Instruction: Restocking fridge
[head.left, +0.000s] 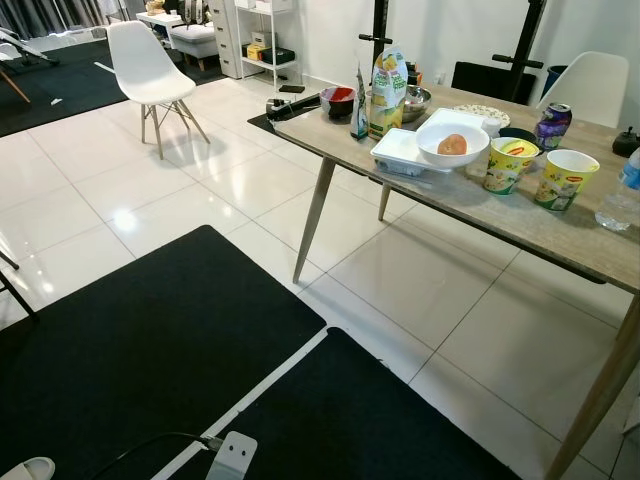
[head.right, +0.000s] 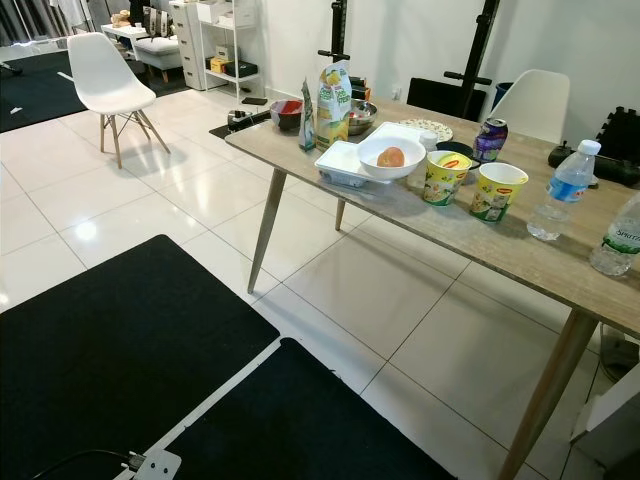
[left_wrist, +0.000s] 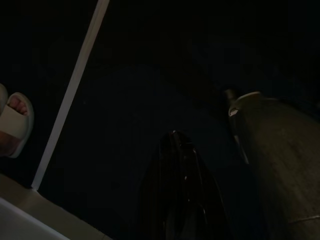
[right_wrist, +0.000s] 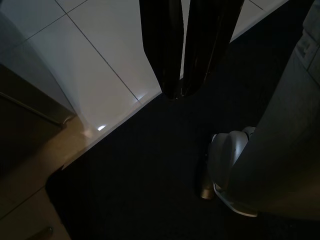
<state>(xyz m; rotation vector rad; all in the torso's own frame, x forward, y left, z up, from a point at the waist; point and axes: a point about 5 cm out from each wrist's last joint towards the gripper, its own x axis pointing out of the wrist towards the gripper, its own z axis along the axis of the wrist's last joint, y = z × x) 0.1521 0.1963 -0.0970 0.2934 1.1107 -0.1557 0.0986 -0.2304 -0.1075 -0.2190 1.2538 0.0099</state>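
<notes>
The table (head.right: 520, 255) runs off the right edge in both eye views, so its far end is unseen. A water bottle (head.left: 620, 195) is cut by the left eye view's right edge. Labels on the two yellow cups (head.right: 470, 182) are too small to read. The left wrist view is nearly black; the left hand (left_wrist: 177, 190) is a dim shape, and a sandalled foot (left_wrist: 12, 122) is cut off at the edge.

Light wood-grain table (head.left: 520, 215); white bowl (head.left: 452, 146) holding an orange fruit (head.left: 452, 144); two yellow-green noodle cups (head.left: 565, 179); purple can (head.left: 553, 125); white chair (head.left: 150, 70); black mats (head.left: 150, 350) on glossy white floor tiles (head.left: 80, 190).
</notes>
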